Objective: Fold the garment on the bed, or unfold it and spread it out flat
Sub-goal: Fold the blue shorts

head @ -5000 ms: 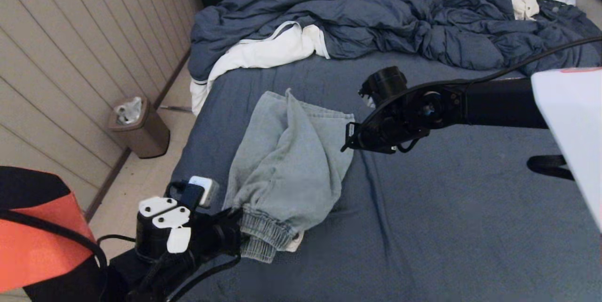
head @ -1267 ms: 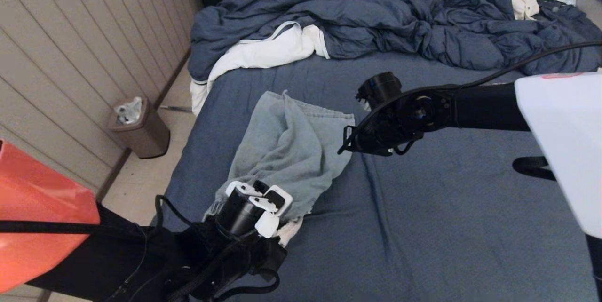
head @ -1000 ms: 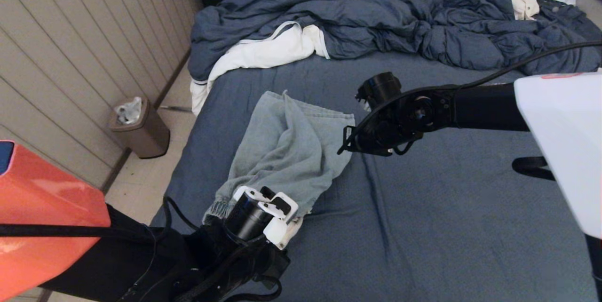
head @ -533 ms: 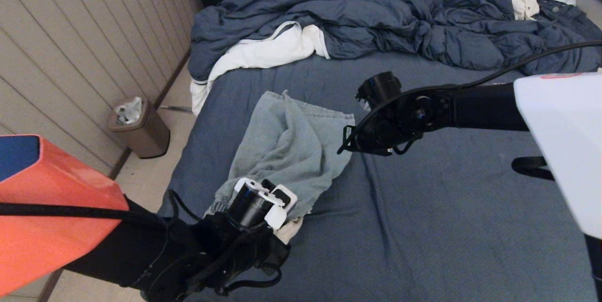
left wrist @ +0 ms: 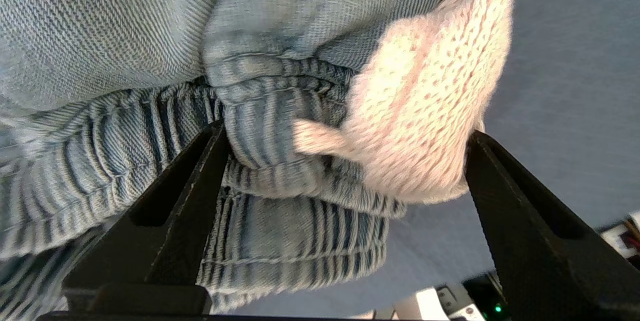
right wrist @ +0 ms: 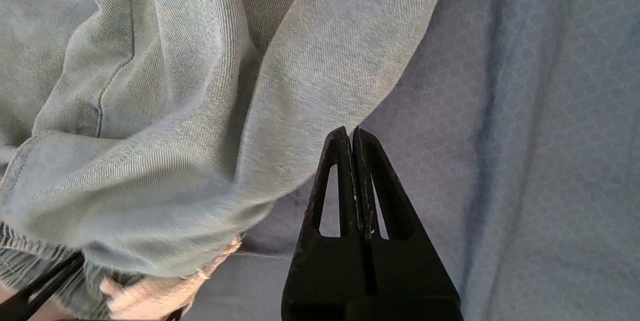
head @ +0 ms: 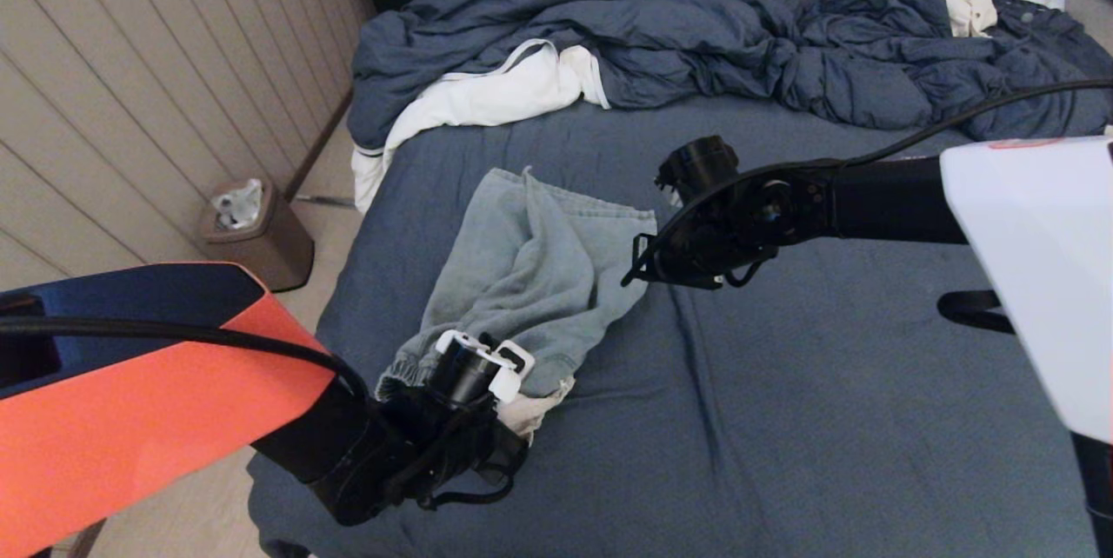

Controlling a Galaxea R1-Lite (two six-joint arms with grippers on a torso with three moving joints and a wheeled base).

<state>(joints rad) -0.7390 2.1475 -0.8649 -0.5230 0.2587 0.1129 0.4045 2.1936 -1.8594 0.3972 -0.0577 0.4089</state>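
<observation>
Both claws work the denim shorts point(head: 530, 280) near the bed's point(head: 826, 419) left edge. Left claw point(left wrist: 345, 161) has advanced, spread around the waistband; right claw point(right wrist: 354, 136) stays clenched, empty, beside them.

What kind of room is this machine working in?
Most likely a home bedroom. A large bed with a slate-blue sheet fills the view, a rumpled dark blue duvet is piled at its far end, clothes such as pale denim shorts lie on it, and a small bin stands by the panelled wall.
</observation>
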